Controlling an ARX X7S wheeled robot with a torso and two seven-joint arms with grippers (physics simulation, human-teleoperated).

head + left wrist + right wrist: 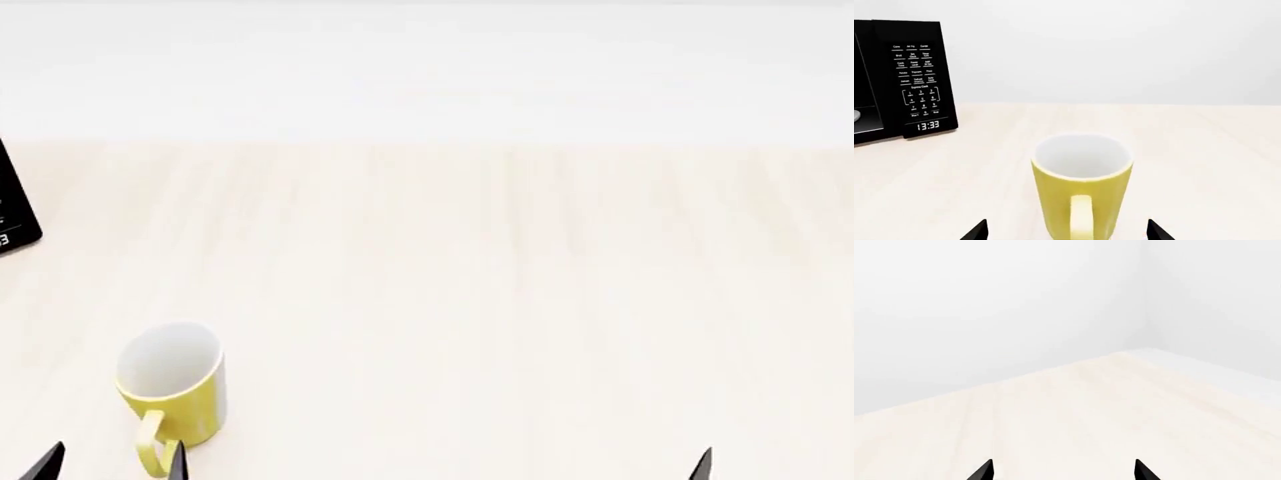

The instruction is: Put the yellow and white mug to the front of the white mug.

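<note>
The yellow and white mug (174, 385) stands upright on the pale wooden counter at the front left, its yellow handle turned toward me. In the left wrist view the mug (1081, 186) sits just ahead of the left gripper (1067, 231), whose black fingertips (977, 231) stand wide apart on either side of it, not touching. In the head view the left gripper (114, 462) shows only as tips at the bottom edge. The right gripper (1064, 471) is open and empty over bare counter; one tip (703, 463) shows in the head view. The white mug is out of view.
A black microwave (904, 80) with a keypad and a clock reading 13:33 stands at the counter's far left; its corner (14, 215) shows at the head view's left edge. A white wall runs behind the counter (534, 300).
</note>
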